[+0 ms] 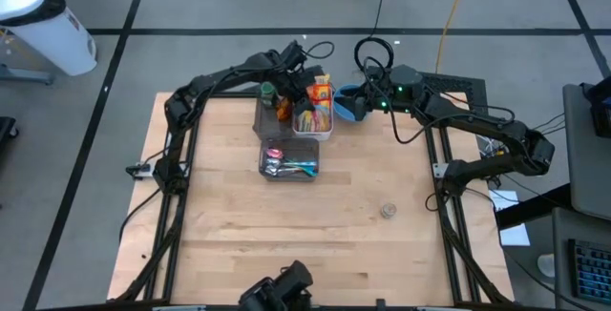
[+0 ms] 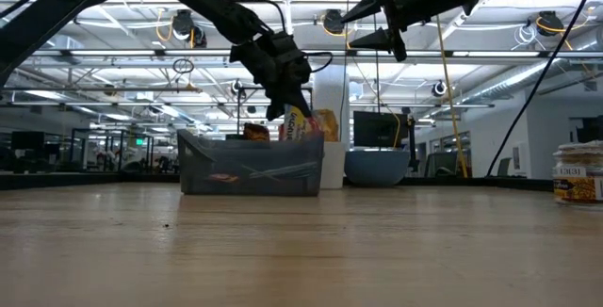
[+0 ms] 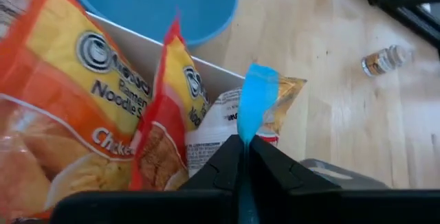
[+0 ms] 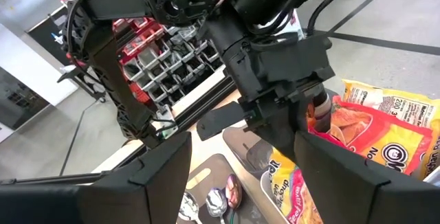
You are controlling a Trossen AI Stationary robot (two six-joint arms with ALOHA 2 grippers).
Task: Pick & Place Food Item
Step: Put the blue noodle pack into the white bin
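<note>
My left claw (image 1: 304,94) hangs over the white bin (image 1: 325,135) at the far side of the table (image 1: 286,225), its tips pressed together on the blue top edge of a clear snack bag (image 3: 256,107). That bag stands upright in the bin, just beside two orange-and-yellow ramen noodle packets (image 3: 75,80). Nearer the table's front, touching the bin's front wall, sits a grey tray (image 1: 290,161) holding spoons and other cutlery. To the right of the bin is the blue bowl (image 1: 348,101). My right claw (image 1: 365,104) hovers above that bowl, raised well off the table, fingers spread wide with nothing between them, pointing toward my left arm. Farther right and toward the front, a small jar (image 1: 389,211) rests alone on the bare wood, well apart from everything else.
</note>
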